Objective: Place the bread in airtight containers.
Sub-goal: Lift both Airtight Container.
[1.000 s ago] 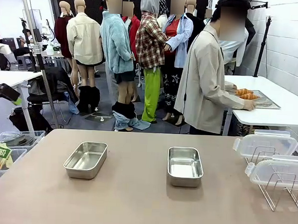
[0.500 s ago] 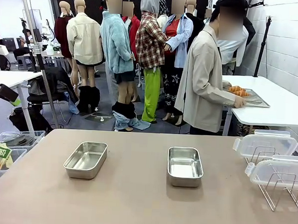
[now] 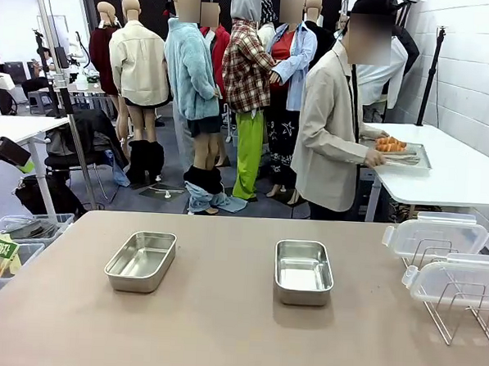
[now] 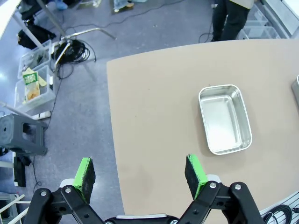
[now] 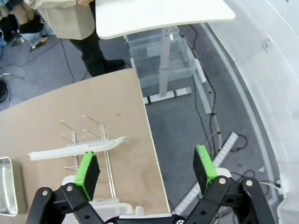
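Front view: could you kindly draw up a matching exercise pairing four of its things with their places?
Things:
1. bread
2. clear lids
3. left tin
4. right tin

Places:
A. propped in the wire rack
B. empty, just right of the table middle
C. on the far tray by the person's hand
D. empty, left of the table middle

Pairs: 1-C, 2-A, 3-D, 4-B
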### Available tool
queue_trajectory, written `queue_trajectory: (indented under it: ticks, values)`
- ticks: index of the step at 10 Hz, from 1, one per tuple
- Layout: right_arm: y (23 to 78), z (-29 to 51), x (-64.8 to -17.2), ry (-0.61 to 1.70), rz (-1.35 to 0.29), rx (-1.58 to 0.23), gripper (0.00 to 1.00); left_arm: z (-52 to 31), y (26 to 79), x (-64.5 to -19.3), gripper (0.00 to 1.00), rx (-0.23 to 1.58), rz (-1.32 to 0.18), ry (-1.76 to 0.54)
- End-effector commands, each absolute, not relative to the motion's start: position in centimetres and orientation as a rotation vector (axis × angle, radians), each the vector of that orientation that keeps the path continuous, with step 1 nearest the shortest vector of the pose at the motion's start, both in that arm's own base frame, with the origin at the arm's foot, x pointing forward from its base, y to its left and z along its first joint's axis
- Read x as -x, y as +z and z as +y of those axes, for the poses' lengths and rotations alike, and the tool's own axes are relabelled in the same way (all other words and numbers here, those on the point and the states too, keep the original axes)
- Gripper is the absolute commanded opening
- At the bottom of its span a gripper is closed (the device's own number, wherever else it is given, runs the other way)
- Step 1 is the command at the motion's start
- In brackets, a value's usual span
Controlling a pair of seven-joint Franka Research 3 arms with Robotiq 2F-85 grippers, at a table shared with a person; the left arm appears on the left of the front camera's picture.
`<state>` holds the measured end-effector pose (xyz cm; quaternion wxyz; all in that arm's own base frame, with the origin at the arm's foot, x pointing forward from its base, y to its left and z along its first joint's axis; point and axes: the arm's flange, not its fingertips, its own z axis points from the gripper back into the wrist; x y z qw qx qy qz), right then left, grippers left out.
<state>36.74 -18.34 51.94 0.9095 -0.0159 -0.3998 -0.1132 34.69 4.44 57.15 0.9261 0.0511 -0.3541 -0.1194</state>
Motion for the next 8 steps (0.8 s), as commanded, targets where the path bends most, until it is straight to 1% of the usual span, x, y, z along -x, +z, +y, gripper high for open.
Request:
queue_trajectory:
  ticks: [1,8]
  values:
    - [51.89,-18.22,-36.72,-0.243,-0.819,0.035,1.00,4.55,57.24,-34.63,1.00,-0.106,-0.728,-0.244]
    - [51.89,-18.22,-36.72,-0.243,-0.819,0.035,1.00,4.55,57.24,-34.63,1.00,-0.106,-0.728,-0.244]
